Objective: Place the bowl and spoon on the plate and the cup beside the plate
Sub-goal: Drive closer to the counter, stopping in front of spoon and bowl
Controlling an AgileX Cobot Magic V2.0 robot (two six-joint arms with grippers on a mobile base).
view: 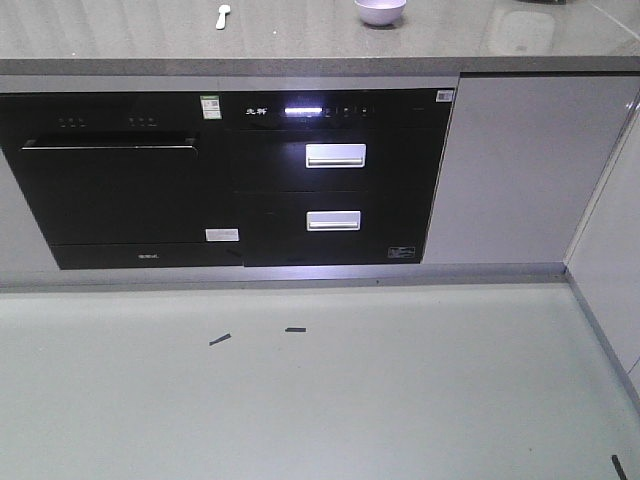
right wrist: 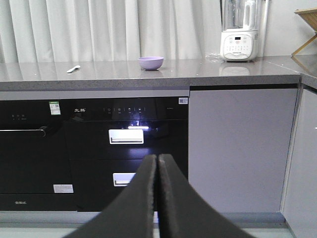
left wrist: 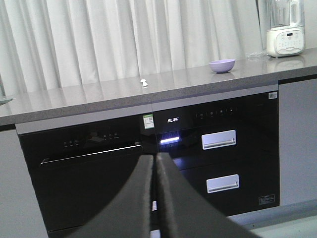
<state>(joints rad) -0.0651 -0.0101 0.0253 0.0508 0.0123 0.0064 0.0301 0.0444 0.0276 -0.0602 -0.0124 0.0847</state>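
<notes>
Counter (view: 300,40): one grey slab across the top of the front view, carrying all the task items in sight. Below it are black built-in appliances (view: 230,180) with two white drawer handles (view: 335,155), and the floor (view: 300,400) with three small dark scraps.

Blender (right wrist: 239,34): one, upper right of the right wrist view, at the back of the counter. Not part of the job.

Left end effector (left wrist: 155,156) and right end effector (right wrist: 157,156): two, each low centre in its own wrist view. Both are clenched with jaws pressed flat together and nothing between them. Both sit above counter height pointing roughly level toward the counter, well apart from every item. This reads as a parked pose, with no reach begun.

Bowl (view: 380,11): one, upright, top centre-right of the front view. It sits directly on the counter, not on any plate.

Spoon (view: 222,16): one, top centre-left, flat on the counter and well apart from the bowl. Likely just scattered start positions.

Plate: zero confirmed. A pale sliver at the left edge of the left wrist view cannot be identified. Cup: zero in view.

Judgement: nothing arranged yet.
</notes>
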